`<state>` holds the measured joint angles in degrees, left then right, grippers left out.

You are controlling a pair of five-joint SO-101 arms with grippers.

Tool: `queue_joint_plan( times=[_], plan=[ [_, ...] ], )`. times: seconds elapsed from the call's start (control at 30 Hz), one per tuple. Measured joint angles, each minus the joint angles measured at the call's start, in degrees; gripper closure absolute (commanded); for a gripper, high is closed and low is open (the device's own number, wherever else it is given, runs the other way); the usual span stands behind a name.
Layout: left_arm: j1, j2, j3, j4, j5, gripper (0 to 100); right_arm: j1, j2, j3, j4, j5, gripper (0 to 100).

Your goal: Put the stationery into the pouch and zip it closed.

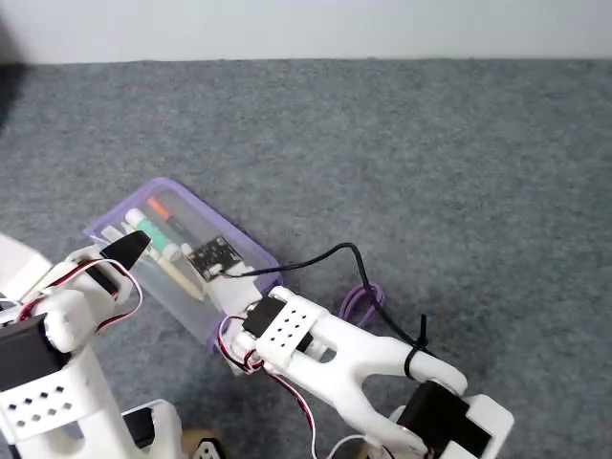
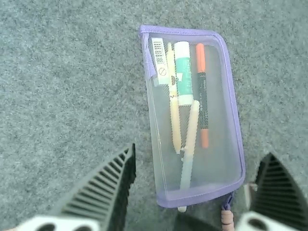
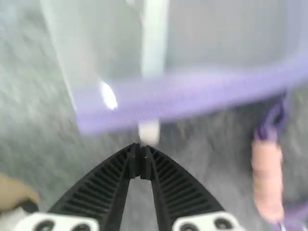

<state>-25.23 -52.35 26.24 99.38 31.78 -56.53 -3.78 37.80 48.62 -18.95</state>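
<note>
Bright, diffuse light covers the carpet (image 1: 430, 143) evenly, and the shadows are faint and soft-edged. The upper left corner of the high view falls dark. In the right wrist view a small white glare spot sits on the pouch (image 3: 183, 57) beside its purple edge. In the left wrist view its plastic shows a pale sheen.

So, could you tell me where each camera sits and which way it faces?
High view: fixed above the table, looking down at the pouch; both arms show.
Left wrist view: on that wrist, looking down on the pouch; open left gripper frames it.
Right wrist view: low beside the pouch's edge; shut right gripper shows.
All three share the pouch.
</note>
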Motion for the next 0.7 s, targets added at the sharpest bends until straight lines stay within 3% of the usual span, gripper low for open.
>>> queue_joint_plan(
  times=[0.17, 0.5, 0.7],
  plan=[
    [0.0, 0.0, 0.0, 0.0, 0.0, 62, 4.0, 2.3, 0.0, -5.5, 1.2, 99.1],
    [0.0, 0.0, 0.0, 0.0, 0.0, 62, 4.4, -9.5, 0.0, 8.6, 1.4, 99.1],
    [0.0, 0.0, 0.0, 0.0, 0.0, 62, 11.5, -12.7, 0.0, 12.7, 2.0, 96.1]
  ],
)
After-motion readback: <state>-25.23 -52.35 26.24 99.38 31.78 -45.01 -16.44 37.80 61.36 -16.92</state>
